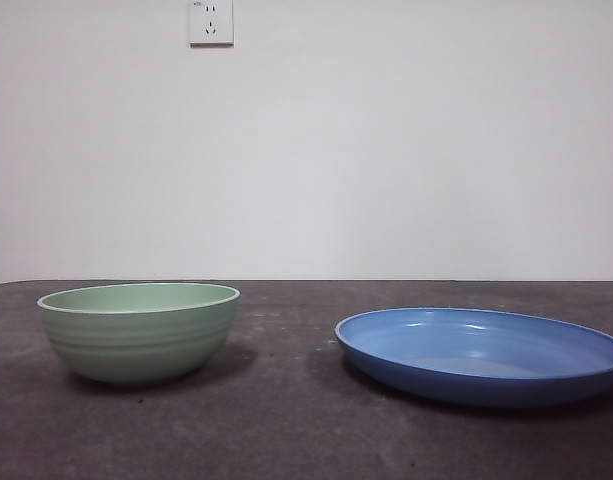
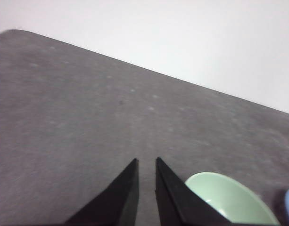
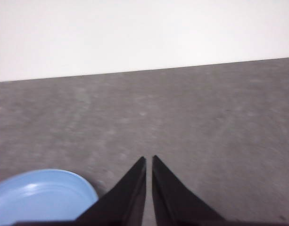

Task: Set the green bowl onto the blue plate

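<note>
The green bowl (image 1: 138, 330) sits upright on the dark grey desk (image 1: 286, 420), well apart from the blue plate (image 1: 481, 355), which lies flat across a bare gap in the front view. A white wall socket (image 1: 211, 22) hangs on the pale wall behind. Neither arm reaches the front view. The left gripper (image 2: 146, 162) hovers above the desk, well higher than the bowl and short of it, jaws nearly pressed together and holding nothing. The right gripper (image 3: 149, 159) hangs near the plate's edge, jaws likewise almost closed and empty.
</note>
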Robot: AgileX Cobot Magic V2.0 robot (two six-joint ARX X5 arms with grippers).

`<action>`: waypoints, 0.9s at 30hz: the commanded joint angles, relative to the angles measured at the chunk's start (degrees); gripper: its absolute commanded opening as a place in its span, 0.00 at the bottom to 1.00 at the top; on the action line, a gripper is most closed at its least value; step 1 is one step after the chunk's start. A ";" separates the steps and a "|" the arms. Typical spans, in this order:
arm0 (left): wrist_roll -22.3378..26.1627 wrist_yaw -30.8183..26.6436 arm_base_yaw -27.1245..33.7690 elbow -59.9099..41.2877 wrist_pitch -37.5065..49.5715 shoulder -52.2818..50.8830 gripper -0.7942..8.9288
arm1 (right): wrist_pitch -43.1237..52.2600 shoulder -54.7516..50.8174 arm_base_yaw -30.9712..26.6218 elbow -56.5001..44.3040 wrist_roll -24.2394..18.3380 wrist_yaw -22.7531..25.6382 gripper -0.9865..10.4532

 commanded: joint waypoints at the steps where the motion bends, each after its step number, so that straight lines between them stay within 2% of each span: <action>1: -1.09 1.40 -0.74 5.46 0.85 4.26 0.14 | -0.52 4.13 0.07 5.22 1.66 -3.76 0.10; 7: 1.36 3.89 -1.31 18.14 0.39 17.44 0.14 | -5.44 14.53 0.28 16.98 2.32 -13.07 0.10; 12: 2.16 11.80 -1.95 27.76 0.44 29.46 0.14 | -11.93 22.69 3.02 26.49 2.27 -13.94 0.10; 17: 2.10 22.01 -3.67 34.69 0.48 37.77 0.14 | -18.67 29.27 6.16 34.29 2.12 -17.49 0.10; 20: 2.05 27.30 -4.35 37.05 0.61 40.70 0.14 | -19.26 30.82 7.48 36.81 2.10 -19.87 0.10; 27: 2.10 28.44 -4.39 37.68 0.87 41.13 0.14 | -14.01 29.97 8.81 37.18 2.12 -20.85 0.10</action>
